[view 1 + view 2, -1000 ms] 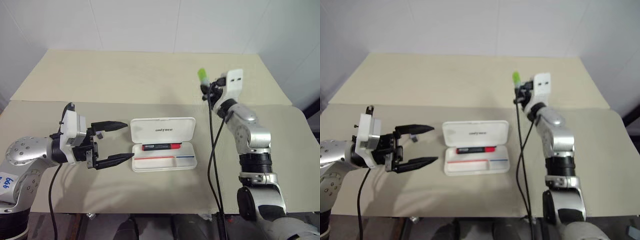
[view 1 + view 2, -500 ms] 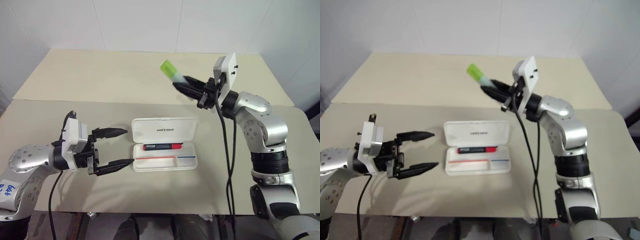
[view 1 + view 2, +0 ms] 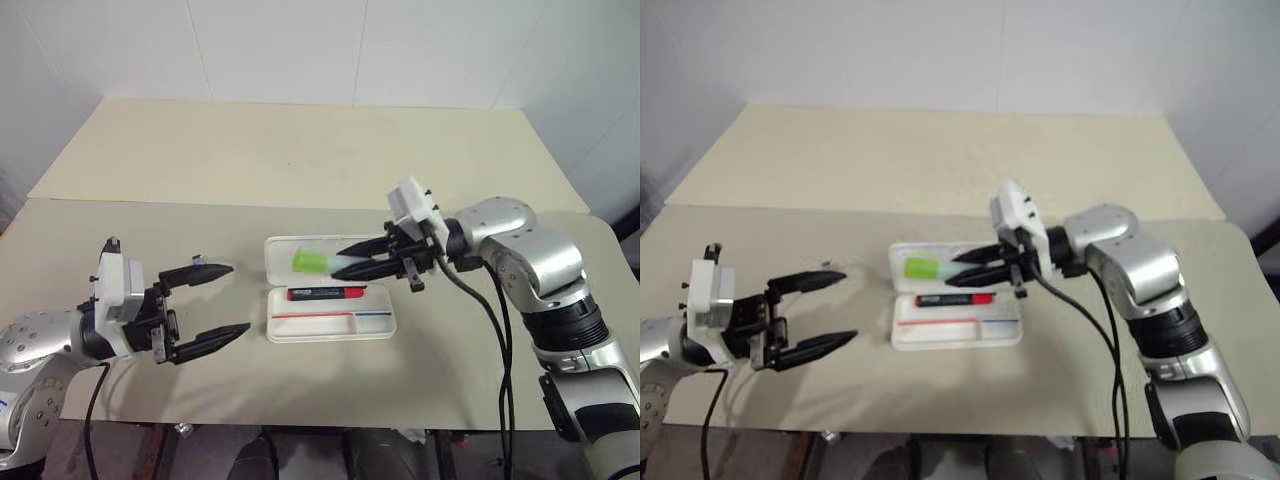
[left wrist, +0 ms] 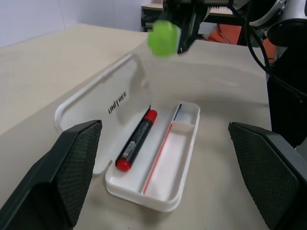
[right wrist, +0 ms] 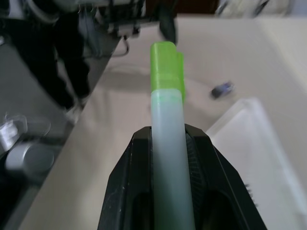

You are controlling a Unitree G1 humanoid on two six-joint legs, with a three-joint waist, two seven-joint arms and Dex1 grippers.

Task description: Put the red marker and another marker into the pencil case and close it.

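The right gripper [image 3: 345,266] clamped the green marker [image 3: 312,262], holding it above the open pencil case [image 3: 330,326]. The red marker [image 3: 325,293] lay inside, just below that gripper. The left gripper [image 3: 220,300] stood fully open beside the case, over the surface [image 3: 300,160].

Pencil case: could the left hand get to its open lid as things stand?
Probably yes. The left hand is open beside the pencil case, with bare table between them. The right hand, holding the green marker, hangs over the lid, though.
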